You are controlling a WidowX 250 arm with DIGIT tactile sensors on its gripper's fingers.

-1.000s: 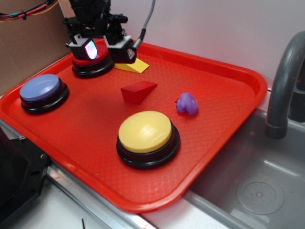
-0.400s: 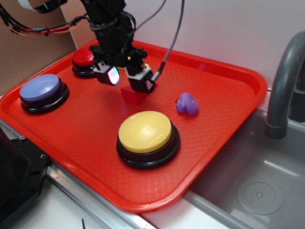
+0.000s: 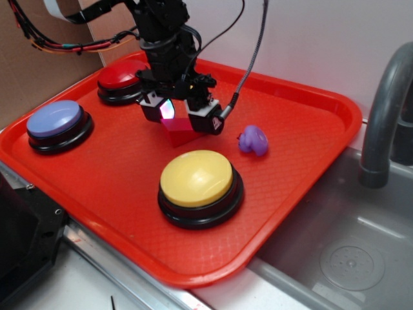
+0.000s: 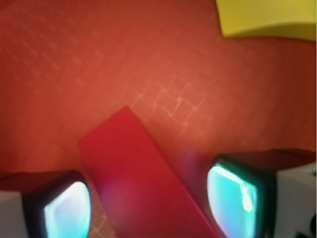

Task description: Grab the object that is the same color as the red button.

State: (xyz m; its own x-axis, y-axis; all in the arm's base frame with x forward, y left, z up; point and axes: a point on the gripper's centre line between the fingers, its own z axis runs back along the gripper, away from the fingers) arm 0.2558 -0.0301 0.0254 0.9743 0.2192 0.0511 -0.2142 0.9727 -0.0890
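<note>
The dark-red wedge block (image 3: 179,134) (image 4: 143,183) lies on the red tray (image 3: 303,139), just behind the yellow button. My gripper (image 3: 182,118) (image 4: 148,208) is lowered over it, open, one finger on each side of the wedge. In the wrist view a gap shows between each glowing pad (image 4: 232,201) and the block. The red button (image 3: 120,78), a glossy dome on a black base, sits at the tray's back left, behind the arm.
A yellow-domed button (image 3: 197,179) sits front centre and a blue-domed one (image 3: 55,121) at the left. A small purple object (image 3: 253,139) lies right of the wedge. A yellow wedge (image 4: 267,17) shows in the wrist view. A sink with a grey faucet (image 3: 387,110) is at the right.
The gripper has moved from above the red button, forward and to the right, and come down around the dark-red wedge. The wedge itself has moved slightly.
</note>
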